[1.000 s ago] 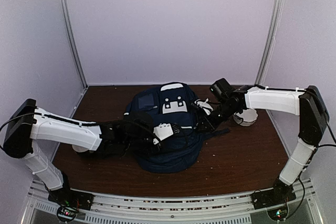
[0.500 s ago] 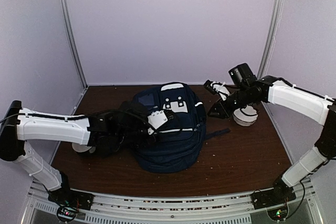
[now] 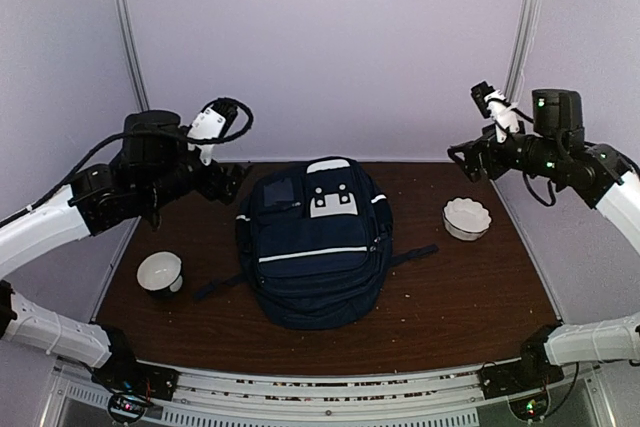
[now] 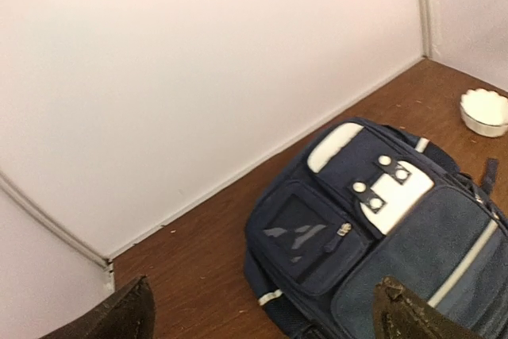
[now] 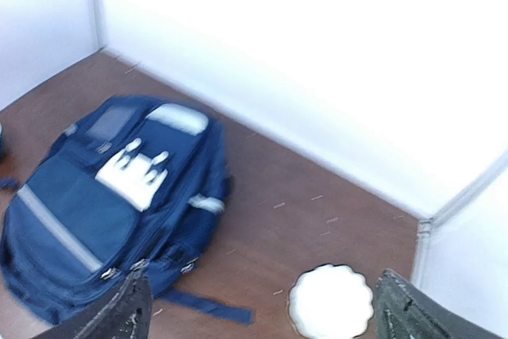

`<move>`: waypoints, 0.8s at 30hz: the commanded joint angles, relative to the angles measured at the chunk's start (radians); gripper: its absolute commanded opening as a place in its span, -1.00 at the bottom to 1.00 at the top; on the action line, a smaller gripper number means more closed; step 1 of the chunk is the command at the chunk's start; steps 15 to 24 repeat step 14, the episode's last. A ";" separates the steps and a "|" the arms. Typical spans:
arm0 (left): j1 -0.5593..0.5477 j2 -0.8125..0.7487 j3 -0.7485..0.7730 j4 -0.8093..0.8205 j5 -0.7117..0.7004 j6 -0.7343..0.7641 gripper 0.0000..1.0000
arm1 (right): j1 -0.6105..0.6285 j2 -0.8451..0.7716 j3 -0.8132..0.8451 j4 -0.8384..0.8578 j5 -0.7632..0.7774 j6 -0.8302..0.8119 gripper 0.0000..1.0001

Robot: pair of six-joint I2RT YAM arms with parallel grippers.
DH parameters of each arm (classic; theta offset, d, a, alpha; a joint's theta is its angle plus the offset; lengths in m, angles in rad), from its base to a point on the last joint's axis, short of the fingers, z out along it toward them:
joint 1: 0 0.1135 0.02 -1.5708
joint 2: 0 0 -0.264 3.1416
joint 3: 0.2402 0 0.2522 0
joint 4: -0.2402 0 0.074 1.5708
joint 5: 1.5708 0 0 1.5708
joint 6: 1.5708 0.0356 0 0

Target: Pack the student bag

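Note:
The student bag (image 3: 315, 247), navy blue with white patches, lies flat in the middle of the brown table, its zips drawn shut. My left gripper (image 3: 228, 179) hangs high above the table's back left, open and empty, well clear of the bag. The left wrist view looks down between its fingertips (image 4: 131, 313) at the bag (image 4: 381, 220). My right gripper (image 3: 462, 155) is raised at the back right, open and empty too. Far below it, the right wrist view shows the bag (image 5: 103, 196).
A white scalloped bowl (image 3: 467, 218) sits right of the bag, also seen as the bowl (image 5: 331, 301) and the bowl (image 4: 484, 111). A white cup (image 3: 160, 272) stands at the left. A loose strap (image 3: 415, 252) trails toward the right. Pale walls enclose three sides.
Both arms have left the bag, risen and drawn back toward their own sides. Both grippers went from shut to open. The bag now lies uncovered.

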 commanded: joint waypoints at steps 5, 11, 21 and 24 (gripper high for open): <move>0.125 0.036 -0.071 0.016 -0.397 -0.134 0.96 | -0.071 -0.091 -0.219 0.287 0.371 0.175 1.00; 0.157 -0.061 -0.247 0.264 -0.359 -0.137 0.96 | -0.191 -0.174 -0.430 0.465 0.202 0.267 1.00; 0.160 -0.068 -0.250 0.281 -0.375 -0.114 0.96 | -0.222 -0.188 -0.454 0.481 0.160 0.274 1.00; 0.160 -0.068 -0.250 0.281 -0.375 -0.114 0.96 | -0.222 -0.188 -0.454 0.481 0.160 0.274 1.00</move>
